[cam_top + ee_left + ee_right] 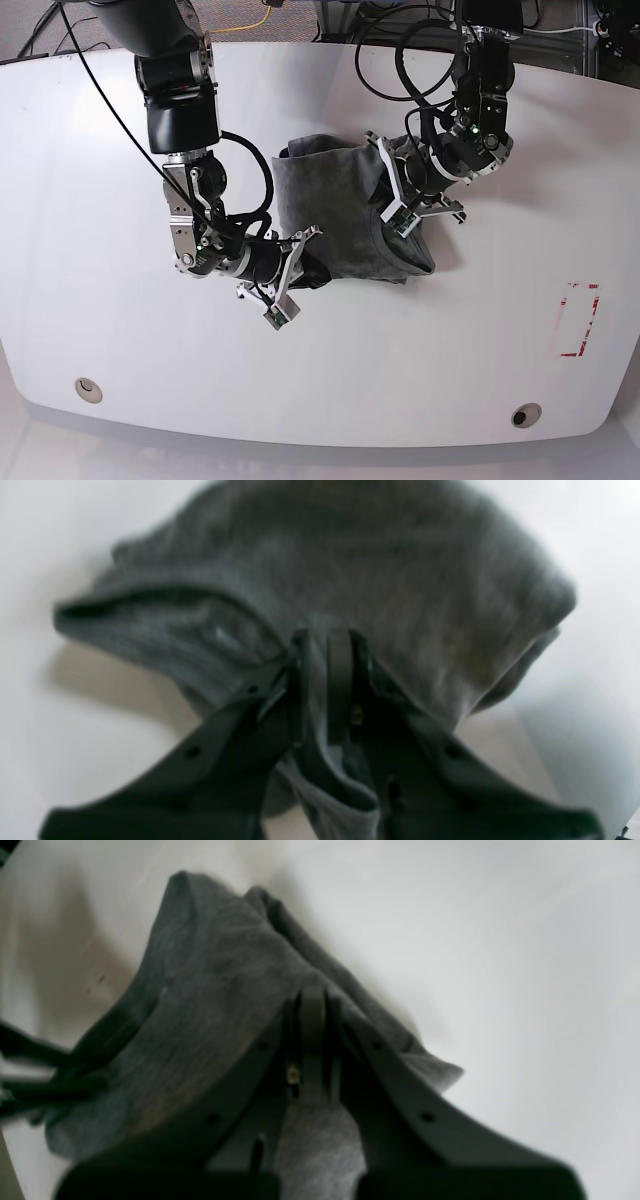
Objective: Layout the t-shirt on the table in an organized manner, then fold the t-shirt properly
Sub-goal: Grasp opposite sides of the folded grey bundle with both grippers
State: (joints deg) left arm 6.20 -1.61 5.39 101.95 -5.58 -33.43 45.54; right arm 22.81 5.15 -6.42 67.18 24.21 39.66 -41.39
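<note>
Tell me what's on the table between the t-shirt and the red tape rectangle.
Nothing: in the base view, bare white table separates the t-shirt from the red tape rectangle.

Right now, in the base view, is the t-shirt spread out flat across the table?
No, the t-shirt is folded over in a small bundle mid-table, with both arms' jaws shut on its edges.

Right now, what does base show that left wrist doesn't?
Only base: both arms, the right gripper shut on the t-shirt's near edge, the red tape rectangle, two cable holes and the table's full outline. Only left wrist: a close look at the left gripper with its jaws pinched on a fold of grey cloth. Both: the folded-over t-shirt on the white table, held by the left gripper.
</note>
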